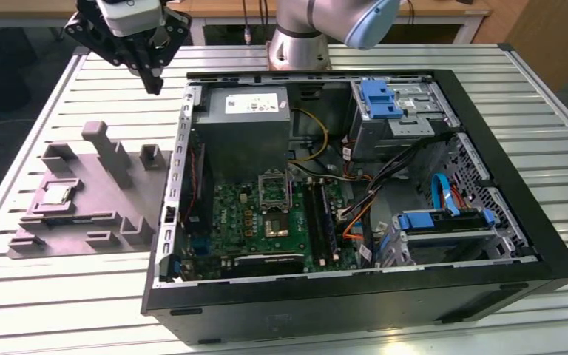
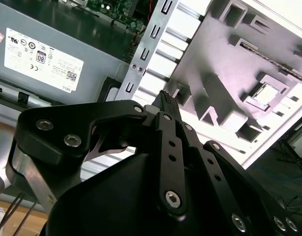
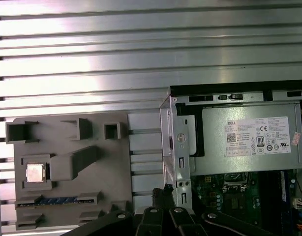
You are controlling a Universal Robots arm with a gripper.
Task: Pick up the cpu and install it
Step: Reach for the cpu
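While my gripper (image 1: 151, 83) hangs above the slatted table (image 1: 57, 296), close to the corner of the open computer case (image 1: 363, 299) where the grey power supply (image 1: 249, 126) sits, its fingers are pressed together with nothing between them. Second wrist view confirms: the black fingers (image 2: 164, 98) meet at one tip.

The cpu (image 1: 55, 194) lies flat, metal top up, in a square recess of the grey holder block (image 1: 101, 218). The block rests on the table, on the exterior view's left of the case. The chip is well apart from my gripper and untouched. I see it in both wrist views (image 3: 35, 173) (image 2: 265, 93), seated in the same recess.

Inside the case, the green motherboard (image 1: 264, 222) lies below the power supply. Its socket (image 1: 273, 190) is near the board's middle.
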